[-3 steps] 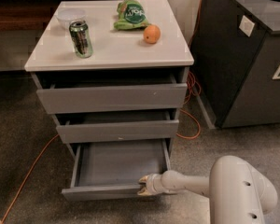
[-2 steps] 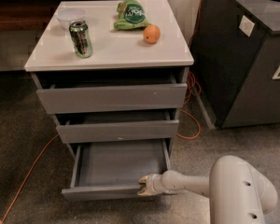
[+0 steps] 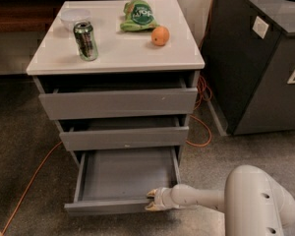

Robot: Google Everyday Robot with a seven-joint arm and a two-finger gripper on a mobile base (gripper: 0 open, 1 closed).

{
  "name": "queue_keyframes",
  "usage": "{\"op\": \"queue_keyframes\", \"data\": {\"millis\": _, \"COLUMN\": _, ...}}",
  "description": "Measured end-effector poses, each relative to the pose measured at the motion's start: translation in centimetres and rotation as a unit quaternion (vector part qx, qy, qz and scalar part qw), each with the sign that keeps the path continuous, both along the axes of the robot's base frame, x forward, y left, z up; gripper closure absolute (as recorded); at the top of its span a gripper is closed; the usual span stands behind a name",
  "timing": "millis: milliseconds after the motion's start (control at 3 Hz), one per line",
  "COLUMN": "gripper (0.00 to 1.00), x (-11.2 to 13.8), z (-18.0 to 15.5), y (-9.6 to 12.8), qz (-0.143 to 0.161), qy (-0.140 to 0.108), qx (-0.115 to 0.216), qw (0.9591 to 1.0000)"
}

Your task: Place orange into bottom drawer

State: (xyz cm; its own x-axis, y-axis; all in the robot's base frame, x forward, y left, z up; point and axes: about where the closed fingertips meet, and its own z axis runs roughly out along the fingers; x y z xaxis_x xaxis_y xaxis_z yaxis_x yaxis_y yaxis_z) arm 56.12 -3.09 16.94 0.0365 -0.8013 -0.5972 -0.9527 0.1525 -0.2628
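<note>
The orange [image 3: 160, 35] sits on the white cabinet top [image 3: 137, 53], right of centre, just in front of the green snack bag [image 3: 138, 15]. The bottom drawer [image 3: 125, 178] is pulled wide open and its grey box holds nothing. My gripper [image 3: 151, 200] is low at the right end of that drawer's front edge, with one finger above and one finger below the front panel's top edge. The white arm [image 3: 206, 198] runs in from the lower right.
A green drinks can [image 3: 85, 41] and a white bowl [image 3: 74, 17] stand on the left of the cabinet top. The top drawer [image 3: 118, 102] and middle drawer [image 3: 124, 137] are slightly ajar. A dark bin [image 3: 265, 58] stands to the right. An orange cable [image 3: 202, 127] lies on the floor.
</note>
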Motion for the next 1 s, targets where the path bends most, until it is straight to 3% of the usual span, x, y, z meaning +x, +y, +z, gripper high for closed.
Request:
{"op": "queue_keyframes", "data": {"millis": 333, "gripper": 1.0, "x": -2.42, "z": -0.23, "y": -0.07, "qz": -0.011, "qy": 0.006, "qx": 0.009, "qw": 0.9999}}
{"op": "queue_keyframes", "data": {"millis": 667, "gripper": 1.0, "x": -2.23, "z": 0.06, "y": -0.12, "qz": -0.011, "qy": 0.006, "qx": 0.009, "qw": 0.9999}}
{"op": "queue_keyframes", "data": {"millis": 1000, "gripper": 0.75, "x": -2.58, "z": 0.11, "y": -0.12, "qz": -0.013, "qy": 0.006, "qx": 0.01, "qw": 0.9999}}
